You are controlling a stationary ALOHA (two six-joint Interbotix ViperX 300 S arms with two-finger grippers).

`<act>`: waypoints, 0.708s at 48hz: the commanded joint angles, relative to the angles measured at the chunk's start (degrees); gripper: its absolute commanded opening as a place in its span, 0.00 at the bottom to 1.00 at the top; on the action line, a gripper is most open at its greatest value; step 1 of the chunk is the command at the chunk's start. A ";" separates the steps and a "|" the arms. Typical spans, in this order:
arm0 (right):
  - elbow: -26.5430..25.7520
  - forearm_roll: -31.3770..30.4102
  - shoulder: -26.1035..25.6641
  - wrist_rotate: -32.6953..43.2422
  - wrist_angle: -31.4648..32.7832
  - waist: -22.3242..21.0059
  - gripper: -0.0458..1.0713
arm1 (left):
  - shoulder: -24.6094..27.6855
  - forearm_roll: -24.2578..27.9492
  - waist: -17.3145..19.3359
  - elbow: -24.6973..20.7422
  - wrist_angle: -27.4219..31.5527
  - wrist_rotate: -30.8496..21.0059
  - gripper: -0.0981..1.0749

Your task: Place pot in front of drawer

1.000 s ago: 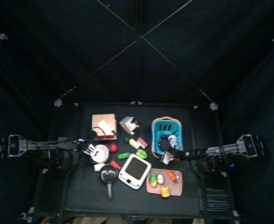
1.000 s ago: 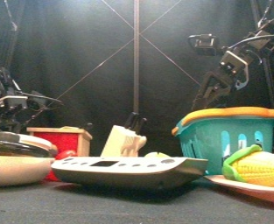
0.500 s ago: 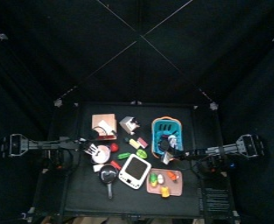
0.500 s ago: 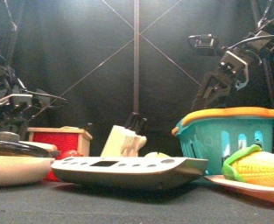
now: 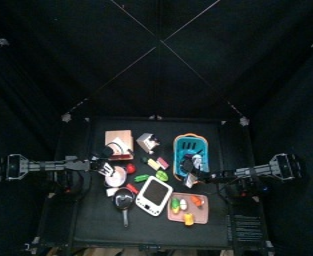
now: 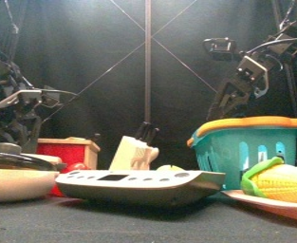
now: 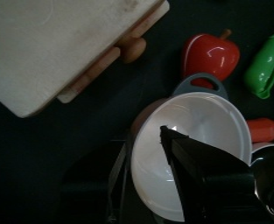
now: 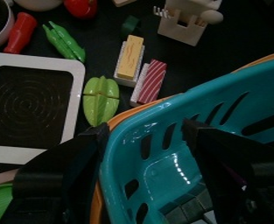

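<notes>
pot (image 7: 192, 149) | rigid, light, slick rim; you grip its grey handle | left end effector (image 7: 145, 175) spread wide above it, empty | drawer (image 7: 69, 44) beside

Dim black pen, table lit from overhead; glare gleams on the white pot (image 7: 195, 149), foreground blurred.
</notes>
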 commanded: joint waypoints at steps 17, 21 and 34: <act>-0.97 -0.09 -0.26 -0.09 0.09 -0.44 0.92 | -3.87 0.35 -4.57 -2.46 2.55 0.26 0.71; -0.97 -0.09 -0.26 -0.09 0.18 -0.44 0.92 | -5.36 1.14 -4.57 -2.90 4.57 0.26 0.71; -0.97 0.18 -0.26 0.00 0.09 -0.44 0.92 | -8.96 2.90 -6.15 -4.13 5.10 0.09 0.71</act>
